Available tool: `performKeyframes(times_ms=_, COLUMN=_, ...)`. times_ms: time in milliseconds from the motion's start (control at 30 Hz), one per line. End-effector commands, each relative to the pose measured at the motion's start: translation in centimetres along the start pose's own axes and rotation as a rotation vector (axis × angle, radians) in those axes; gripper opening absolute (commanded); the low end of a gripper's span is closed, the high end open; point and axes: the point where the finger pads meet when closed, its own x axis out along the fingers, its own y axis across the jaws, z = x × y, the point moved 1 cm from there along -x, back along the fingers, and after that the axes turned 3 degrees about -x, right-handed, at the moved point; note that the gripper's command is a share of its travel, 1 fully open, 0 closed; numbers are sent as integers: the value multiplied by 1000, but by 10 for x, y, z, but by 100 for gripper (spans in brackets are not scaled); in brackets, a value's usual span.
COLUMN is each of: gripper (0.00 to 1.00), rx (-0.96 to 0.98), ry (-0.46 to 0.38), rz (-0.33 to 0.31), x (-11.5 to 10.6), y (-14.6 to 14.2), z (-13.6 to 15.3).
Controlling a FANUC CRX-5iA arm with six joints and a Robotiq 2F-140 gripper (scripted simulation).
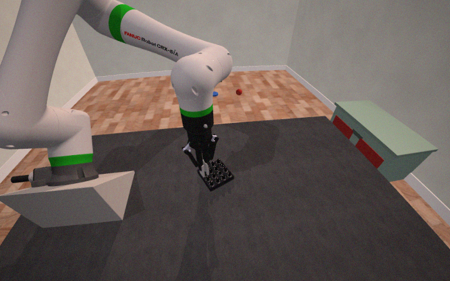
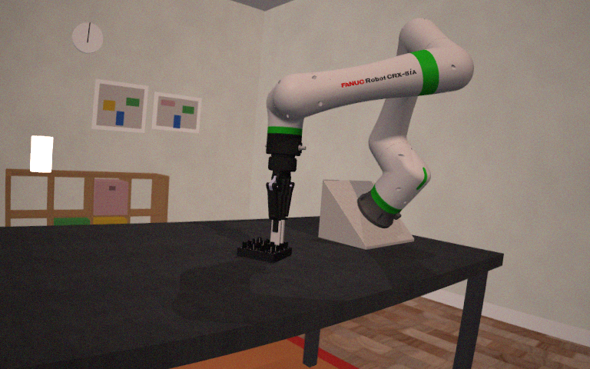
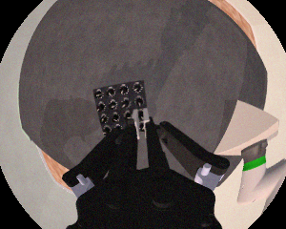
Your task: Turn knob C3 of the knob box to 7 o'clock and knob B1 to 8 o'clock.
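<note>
The black knob box [image 1: 222, 184] [image 2: 254, 255] [image 3: 132, 94] stands flat on the dark table, with black knobs in a four-by-four grid and light rings of marks. My gripper [image 1: 205, 174] [image 2: 277, 244] [image 3: 141, 114] points straight down over the edge column nearest the robot base. Its pale fingertips are nearly together at knob height, one on each side of a knob [image 3: 141, 114], the third from the top of the right column in the wrist view; they look closed on it. The fingers partly hide this knob and its neighbours. Printed names, the socket and the line directions are too small or hidden to read.
The arm's pale wedge-shaped base [image 1: 63, 205] [image 2: 341, 219] [image 3: 250, 124] stands on the table [image 1: 290, 215] [image 2: 106, 292]. Neighbouring knobs stand close around the fingertips. A green cabinet [image 1: 388, 125] is beyond the table's right edge in the top view.
</note>
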Motion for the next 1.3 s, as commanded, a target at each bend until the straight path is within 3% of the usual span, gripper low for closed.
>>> performKeyframes(times_ms=0, gripper=5, rx=-7, ry=0, rz=0, x=0, y=0, z=0)
performKeyframes(times_ms=633, gripper=5, rx=-127, ry=0, rz=0, x=0, y=0, z=0)
performKeyframes(times_ms=1267, gripper=5, rx=-456, ry=0, rz=0, x=0, y=0, z=0)
